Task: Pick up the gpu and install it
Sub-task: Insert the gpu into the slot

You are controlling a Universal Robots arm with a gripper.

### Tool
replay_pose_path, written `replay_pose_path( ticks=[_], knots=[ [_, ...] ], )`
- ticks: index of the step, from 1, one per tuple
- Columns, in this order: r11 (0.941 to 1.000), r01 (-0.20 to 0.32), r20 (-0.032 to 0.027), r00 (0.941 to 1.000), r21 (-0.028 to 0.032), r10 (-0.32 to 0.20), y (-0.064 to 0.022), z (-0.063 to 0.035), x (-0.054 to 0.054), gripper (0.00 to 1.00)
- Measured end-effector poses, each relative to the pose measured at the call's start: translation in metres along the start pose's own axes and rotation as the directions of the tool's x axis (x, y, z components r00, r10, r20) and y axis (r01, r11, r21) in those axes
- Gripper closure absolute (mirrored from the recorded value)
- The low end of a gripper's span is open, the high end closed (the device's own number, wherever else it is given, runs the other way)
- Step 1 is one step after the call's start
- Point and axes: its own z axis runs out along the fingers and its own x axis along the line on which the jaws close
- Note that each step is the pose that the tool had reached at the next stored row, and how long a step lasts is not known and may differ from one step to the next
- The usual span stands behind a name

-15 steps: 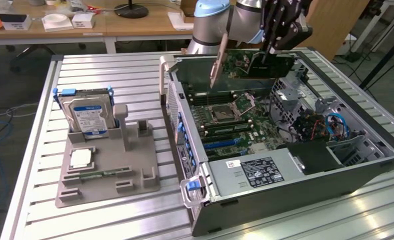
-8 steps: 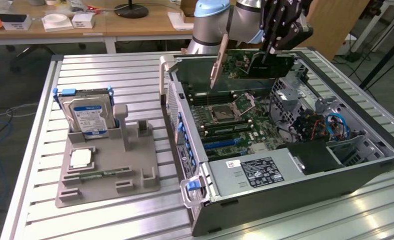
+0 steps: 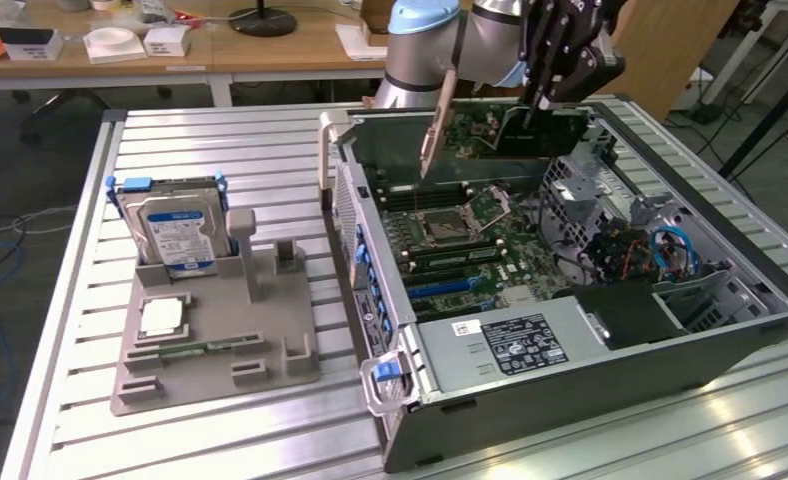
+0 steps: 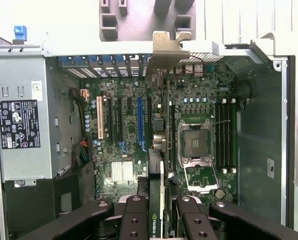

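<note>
The open computer case (image 3: pixel 714 330) lies on its side directly under the gripper (image 3: pixel 554 75), with its motherboard (image 4: pixel 121 150) facing up at the tool. The gripper is clenched on the gpu (image 3: pixel 528 130), pinching the card's upper edge so that it hangs on edge beneath the fingers (image 4: pixel 134 215). As far as the exterior view lets me judge, the card is above the board and not touching it. Seen down the tool's own axis, the card is a thin line between the blue expansion slot (image 4: pixel 140 117) on one side and the CPU socket (image 4: pixel 195 142) on the other. Its metal bracket (image 4: pixel 168 47) is at the end farthest from the fingers, near the case's rear wall.

The main risk is a miss. The card hides whatever lies straight below it, so I cannot tell whether its connector is over a slot. If it is off, lowering would press the connector onto bare board or parts. The bracket is the second hazard: if it snags on the rear wall's rim, the card would pivot in the grip. A narrow pinch on a long card also allows tilt, so one end might seat first.
</note>
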Motion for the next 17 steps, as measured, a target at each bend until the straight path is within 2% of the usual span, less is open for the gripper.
replay_pose_path(
  ticks=[17],
  knots=[
    [0.9999,0.012,-0.0002,0.9999,-0.0005,-0.012,-0.0004,0.0254,0.001,0.74]
  ],
)
